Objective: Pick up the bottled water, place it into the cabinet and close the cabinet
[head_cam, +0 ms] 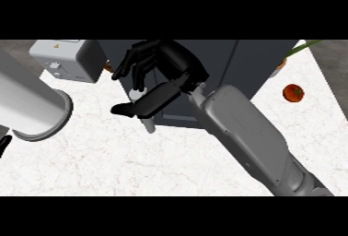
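The right hand [163, 69] reaches in over the dark cabinet [224, 64] near the middle of the head view, its fingers [129, 64] curled downward and the thumb [146, 102] held open, well apart from them, with a small pale piece showing between thumb and fingers at the cabinet's front edge. That piece is probably the bottled water [138, 93], though so little shows that it cannot be told for certain; the hand hides the rest. If it is the bottle, it should handle as a light, stiff cylinder with a smooth, rather slippery wall that can roll or twist in the grasp, so the sound hold is round the middle of the body, thumb opposite fingers, kept upright while it passes into the cabinet. A wide pale cylinder stands on the worktop at the view's left; whether the black sliver at the left edge is the left hand cannot be told. On the white worktop [136, 156] stand a pale box-shaped appliance [65, 57] at upper left and a red tomato [293, 92] well apart at right.
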`<act>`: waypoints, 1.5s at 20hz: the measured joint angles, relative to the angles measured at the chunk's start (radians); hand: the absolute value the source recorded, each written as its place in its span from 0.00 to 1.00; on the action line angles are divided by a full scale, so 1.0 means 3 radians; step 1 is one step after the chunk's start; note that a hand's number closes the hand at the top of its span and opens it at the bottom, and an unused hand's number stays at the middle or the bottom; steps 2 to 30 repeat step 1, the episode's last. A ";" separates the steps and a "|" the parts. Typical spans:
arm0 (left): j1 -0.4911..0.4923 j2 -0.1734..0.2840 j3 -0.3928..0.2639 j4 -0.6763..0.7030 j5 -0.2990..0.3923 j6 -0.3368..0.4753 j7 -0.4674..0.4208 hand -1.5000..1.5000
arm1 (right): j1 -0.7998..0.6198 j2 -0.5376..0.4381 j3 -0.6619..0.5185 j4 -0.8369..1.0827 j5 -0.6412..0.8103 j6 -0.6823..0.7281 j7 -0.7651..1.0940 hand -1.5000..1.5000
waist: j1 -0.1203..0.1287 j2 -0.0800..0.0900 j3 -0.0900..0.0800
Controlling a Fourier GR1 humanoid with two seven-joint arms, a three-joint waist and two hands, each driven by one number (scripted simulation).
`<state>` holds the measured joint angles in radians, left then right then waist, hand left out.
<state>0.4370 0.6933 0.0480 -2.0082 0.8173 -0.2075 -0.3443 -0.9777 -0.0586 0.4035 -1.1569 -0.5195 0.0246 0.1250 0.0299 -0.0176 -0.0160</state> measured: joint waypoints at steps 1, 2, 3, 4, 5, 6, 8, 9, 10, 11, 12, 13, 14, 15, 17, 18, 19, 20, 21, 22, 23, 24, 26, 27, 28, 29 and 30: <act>-0.0002 -0.0014 -0.0008 -0.0004 -0.0008 -0.0001 -0.0001 0.00 | -0.0004 -0.0002 -0.0001 0.0016 0.0021 0.0003 -0.0024 0.00 | 0.0007 -0.0003 0.0000; -0.0002 -0.0014 -0.0008 -0.0004 -0.0008 -0.0001 -0.0001 0.00 | -0.0004 -0.0002 -0.0001 0.0016 0.0021 0.0003 -0.0024 0.00 | 0.0007 -0.0003 0.0000; -0.0002 -0.0014 -0.0008 -0.0004 -0.0008 -0.0001 -0.0001 0.00 | -0.0004 -0.0002 -0.0001 0.0016 0.0021 0.0003 -0.0024 0.00 | 0.0007 -0.0003 0.0000; -0.0002 -0.0014 -0.0008 -0.0004 -0.0008 -0.0001 -0.0001 0.00 | -0.0004 -0.0002 -0.0001 0.0016 0.0021 0.0003 -0.0024 0.00 | 0.0007 -0.0003 0.0000; -0.0002 -0.0014 -0.0008 -0.0004 -0.0008 -0.0001 -0.0001 0.00 | -0.0004 -0.0002 -0.0001 0.0016 0.0021 0.0003 -0.0024 0.00 | 0.0007 -0.0003 0.0000; -0.0002 -0.0014 -0.0008 -0.0004 -0.0008 -0.0001 -0.0001 0.00 | -0.0004 -0.0002 -0.0001 0.0016 0.0021 0.0003 -0.0024 0.00 | 0.0007 -0.0003 0.0000; -0.0002 -0.0014 -0.0008 -0.0004 -0.0008 -0.0001 -0.0001 0.00 | -0.0004 -0.0002 -0.0001 0.0016 0.0021 0.0003 -0.0024 0.00 | 0.0007 -0.0003 0.0000; -0.0002 -0.0014 -0.0008 -0.0004 -0.0008 -0.0001 -0.0001 0.00 | -0.0004 -0.0002 -0.0001 0.0016 0.0021 0.0003 -0.0024 0.00 | 0.0007 -0.0003 0.0000; -0.0002 -0.0014 -0.0008 -0.0004 -0.0008 -0.0001 -0.0001 0.00 | -0.0004 -0.0002 -0.0001 0.0016 0.0021 0.0003 -0.0024 0.00 | 0.0007 -0.0003 0.0000; -0.0002 -0.0014 -0.0008 -0.0004 -0.0008 -0.0001 -0.0001 0.00 | -0.0004 -0.0002 -0.0001 0.0016 0.0021 0.0003 -0.0024 0.00 | 0.0007 -0.0003 0.0000; -0.0002 -0.0014 -0.0008 -0.0004 -0.0008 -0.0001 -0.0001 0.00 | -0.0004 -0.0002 -0.0001 0.0016 0.0021 0.0003 -0.0024 0.00 | 0.0007 -0.0003 0.0000; -0.0002 -0.0014 -0.0008 -0.0004 -0.0008 -0.0001 -0.0001 0.00 | -0.0004 -0.0002 -0.0001 0.0016 0.0021 0.0003 -0.0024 0.00 | 0.0007 -0.0003 0.0000; -0.0002 -0.0014 -0.0008 -0.0004 -0.0008 -0.0001 -0.0001 0.00 | -0.0004 -0.0002 -0.0001 0.0016 0.0021 0.0003 -0.0024 0.00 | 0.0007 -0.0003 0.0000; -0.0002 -0.0014 -0.0008 -0.0004 -0.0008 -0.0001 -0.0001 0.00 | -0.0004 -0.0002 -0.0001 0.0016 0.0021 0.0003 -0.0024 0.00 | 0.0007 -0.0003 0.0000; -0.0002 -0.0014 -0.0008 -0.0004 -0.0008 -0.0001 -0.0001 0.00 | -0.0004 -0.0002 -0.0001 0.0016 0.0021 0.0003 -0.0024 0.00 | 0.0007 -0.0003 0.0000; -0.0002 -0.0014 -0.0008 -0.0004 -0.0008 -0.0001 -0.0001 0.00 | -0.0004 -0.0002 -0.0001 0.0016 0.0021 0.0003 -0.0024 0.00 | 0.0007 -0.0003 0.0000; -0.0002 -0.0014 -0.0008 -0.0004 -0.0008 -0.0001 -0.0001 0.00 | -0.0004 -0.0002 -0.0001 0.0016 0.0021 0.0003 -0.0024 0.00 | 0.0007 -0.0003 0.0000; -0.0002 -0.0014 -0.0008 -0.0004 -0.0008 -0.0001 -0.0001 0.00 | -0.0004 -0.0002 -0.0001 0.0016 0.0021 0.0003 -0.0024 0.00 | 0.0007 -0.0003 0.0000; -0.0002 -0.0014 -0.0008 -0.0004 -0.0008 -0.0001 -0.0001 0.00 | -0.0004 -0.0002 -0.0001 0.0016 0.0021 0.0003 -0.0024 0.00 | 0.0007 -0.0003 0.0000; -0.0002 -0.0014 -0.0008 -0.0004 -0.0008 -0.0001 -0.0001 0.00 | -0.0004 -0.0002 -0.0001 0.0016 0.0021 0.0003 -0.0024 0.00 | 0.0007 -0.0003 0.0000; -0.0002 -0.0014 -0.0008 -0.0004 -0.0008 -0.0001 -0.0001 0.00 | -0.0004 -0.0002 -0.0001 0.0016 0.0021 0.0003 -0.0024 0.00 | 0.0007 -0.0003 0.0000; -0.0002 -0.0014 -0.0008 -0.0004 -0.0008 -0.0001 -0.0001 0.00 | -0.0004 -0.0002 -0.0001 0.0016 0.0021 0.0003 -0.0024 0.00 | 0.0007 -0.0003 0.0000; -0.0002 -0.0014 -0.0008 -0.0004 -0.0008 -0.0001 -0.0001 0.00 | -0.0004 -0.0002 -0.0001 0.0016 0.0021 0.0003 -0.0024 0.00 | 0.0007 -0.0003 0.0000; -0.0002 -0.0014 -0.0008 -0.0004 -0.0008 -0.0001 -0.0001 0.00 | -0.0004 -0.0002 -0.0001 0.0016 0.0021 0.0003 -0.0024 0.00 | 0.0007 -0.0003 0.0000; -0.0002 -0.0014 -0.0008 -0.0004 -0.0008 -0.0001 -0.0001 0.00 | -0.0004 -0.0002 -0.0001 0.0016 0.0021 0.0003 -0.0024 0.00 | 0.0007 -0.0003 0.0000; -0.0002 -0.0014 -0.0008 -0.0004 -0.0008 -0.0001 -0.0001 0.00 | -0.0004 -0.0002 -0.0001 0.0016 0.0021 0.0003 -0.0024 0.00 | 0.0007 -0.0003 0.0000; -0.0002 -0.0014 -0.0008 -0.0004 -0.0008 -0.0001 -0.0001 0.00 | -0.0004 -0.0002 -0.0001 0.0016 0.0021 0.0003 -0.0024 0.00 | 0.0007 -0.0003 0.0000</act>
